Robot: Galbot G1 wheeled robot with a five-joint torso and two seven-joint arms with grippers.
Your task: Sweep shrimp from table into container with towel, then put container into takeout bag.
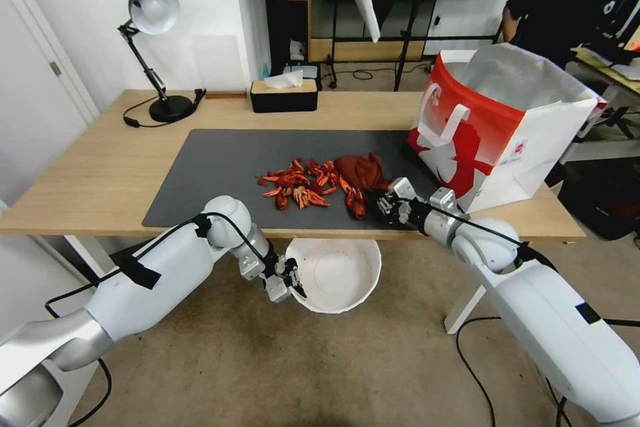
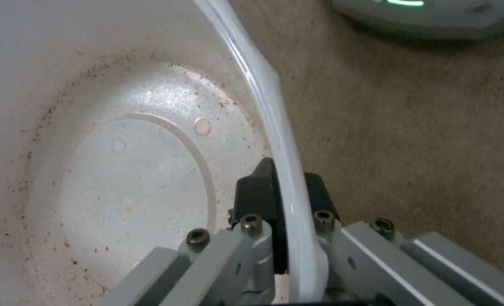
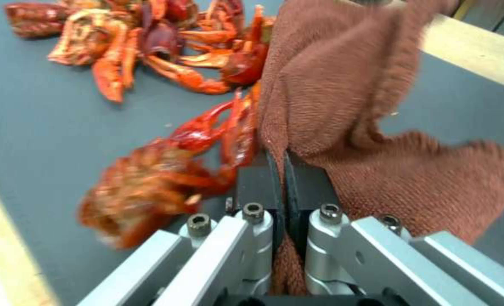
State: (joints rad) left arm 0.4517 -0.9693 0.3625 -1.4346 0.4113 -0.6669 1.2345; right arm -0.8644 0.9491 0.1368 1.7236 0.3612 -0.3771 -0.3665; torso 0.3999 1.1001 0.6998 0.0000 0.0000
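Across the wood-topped desk [image 1: 100, 167] at frame centre, crayfish [image 1: 300, 187] are lying on the grey mat. The right claw [image 3: 279, 178] is pinching the towel [image 3: 342, 97]; the left claw [image 2: 280, 191] is clamping the white bowl [image 1: 337, 273] below the edge. Pieces sliding sideways could be missing it.

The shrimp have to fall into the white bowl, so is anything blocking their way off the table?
Nothing visible does. The shrimp lie on the grey mat, and only bare mat runs to the table edge. The left gripper holds the container by its rim just below that edge. The right gripper holds the towel beside them.
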